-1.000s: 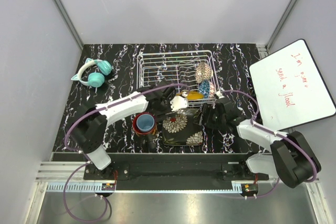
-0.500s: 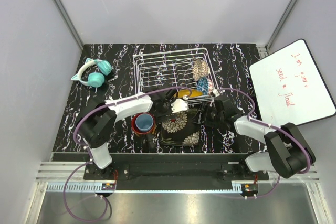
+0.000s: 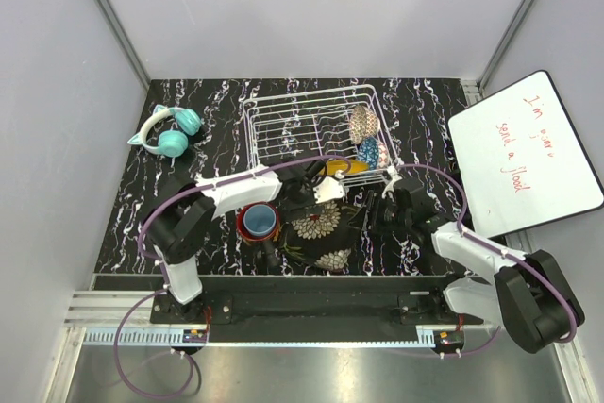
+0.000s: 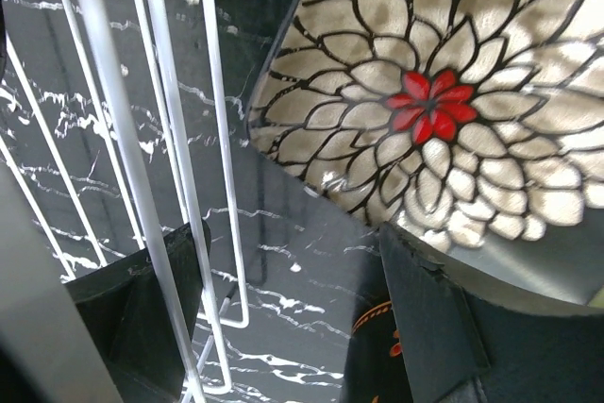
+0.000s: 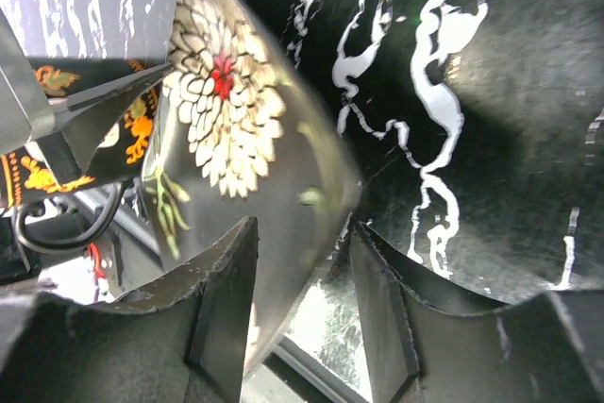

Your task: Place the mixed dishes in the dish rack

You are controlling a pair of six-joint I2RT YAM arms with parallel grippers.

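Observation:
The black square white-flowered plate lies tilted in front of the dish rack. My right gripper straddles its right edge. In the right wrist view the plate is blurred and its rim runs between the narrowed fingers of the right gripper, with a gap still showing. My left gripper is open at the plate's far edge. There the plate is by one finger and rack wire by the other. The gold bowl and blue patterned dish sit in the rack. The mustard plate is at its front. The dark mug stands left of the plate.
Teal headphones lie at the table's far left. A whiteboard leans at the right. The table's near edge and a metal rail run just below the plate. The left arm's cable loops over the rack's front.
The right gripper's jaws have narrowed round the plate's right edge. The plate has turned and tipped. The left gripper has shifted a little toward the plate's far edge.

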